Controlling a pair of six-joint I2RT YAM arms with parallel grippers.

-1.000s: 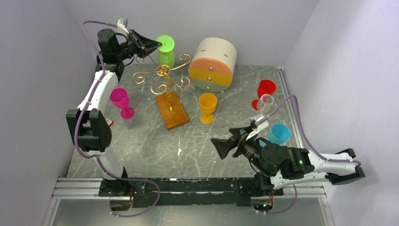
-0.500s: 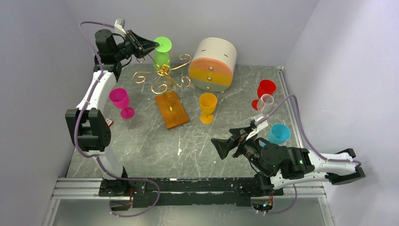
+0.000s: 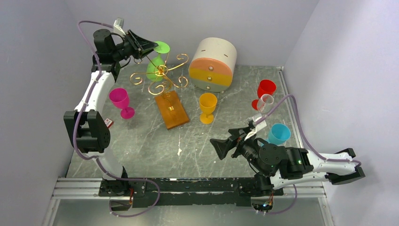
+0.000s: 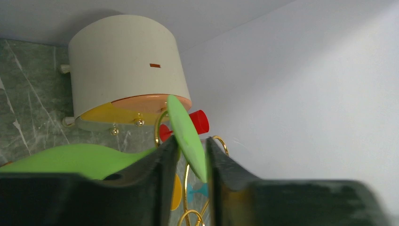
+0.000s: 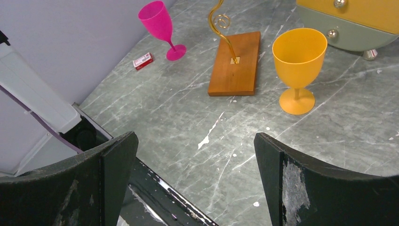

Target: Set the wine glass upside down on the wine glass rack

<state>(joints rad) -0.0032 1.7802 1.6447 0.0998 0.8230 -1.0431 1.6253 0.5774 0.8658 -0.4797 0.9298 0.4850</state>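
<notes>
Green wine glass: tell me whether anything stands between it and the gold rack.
Nothing visible does. The green wine glass is already upside down among the scroll arms of the wine glass rack, its foot between the fingers of the left claw.

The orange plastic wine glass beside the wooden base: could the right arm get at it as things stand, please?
Probably yes: the right gripper stands wide open, facing the orange plastic wine glass, with only bare grey table between them.
</notes>
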